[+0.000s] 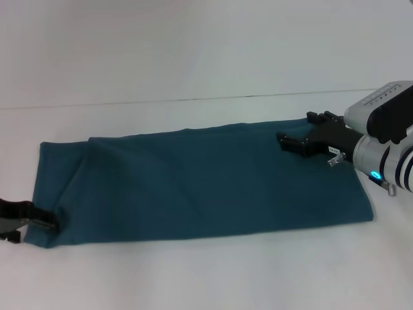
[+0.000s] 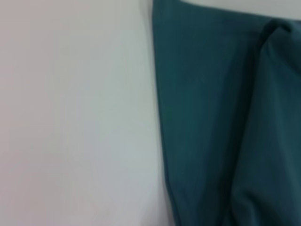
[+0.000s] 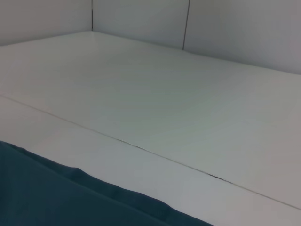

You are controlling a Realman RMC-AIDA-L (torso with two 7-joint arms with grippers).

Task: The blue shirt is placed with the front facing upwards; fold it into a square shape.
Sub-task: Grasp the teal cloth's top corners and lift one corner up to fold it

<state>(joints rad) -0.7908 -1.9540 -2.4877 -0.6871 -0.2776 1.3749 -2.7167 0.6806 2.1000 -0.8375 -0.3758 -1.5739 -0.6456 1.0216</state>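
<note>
Shirt [image 1: 200,187] lies folded long on the table [image 1: 193,51] — left gripper [image 1: 39,221] is open at its near-left corner; right gripper [image 1: 303,132] hovers spread, empty.

Shirt [image 1: 200,187] lay across table [image 1: 193,278] centre; left gripper [image 1: 26,223] at 8 o'clock corner, right gripper [image 1: 306,132] at 2 o'clock edge.

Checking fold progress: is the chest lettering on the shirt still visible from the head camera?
No, the blue shirt lies as a long plain strip showing no lettering.

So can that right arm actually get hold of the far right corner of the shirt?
Probably yes: the right gripper, open, hangs just over that corner of the blue shirt, with nothing between them.
</note>
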